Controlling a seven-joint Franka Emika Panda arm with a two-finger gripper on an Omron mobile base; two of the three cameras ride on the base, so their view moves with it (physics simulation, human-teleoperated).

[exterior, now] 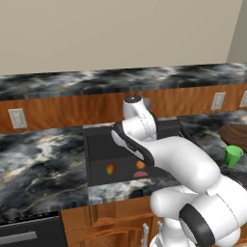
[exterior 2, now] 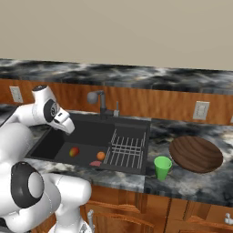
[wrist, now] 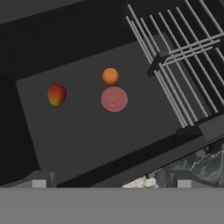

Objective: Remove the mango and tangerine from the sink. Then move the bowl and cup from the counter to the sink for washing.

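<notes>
**Open gripper hangs over the sink, fruit not yet touched**

Nearest the base, the gripper (wrist: 112, 181) hovers above the front edge of the sink (exterior 2: 50, 144), jaws spread wide apart and holding nothing. Below it, on the basin floor, the mango (wrist: 56, 95) lies to one side, apart from the tangerine (wrist: 110, 75), which sits just beside a pink round drain cover (wrist: 114, 99). The wire rack (exterior 2: 127, 150) fills the other side of the basin. Further along the counter (exterior 2: 191, 182) stand the cup (exterior 2: 162, 167) and, behind it, the bowl (exterior 2: 196, 154), both outside the sink.

The step in hand seems to be the first fruit pick. A clean grasp likely calls for centring over one fruit, descending straight, and closing across its narrow width, since round fruit may roll when nudged.
</notes>
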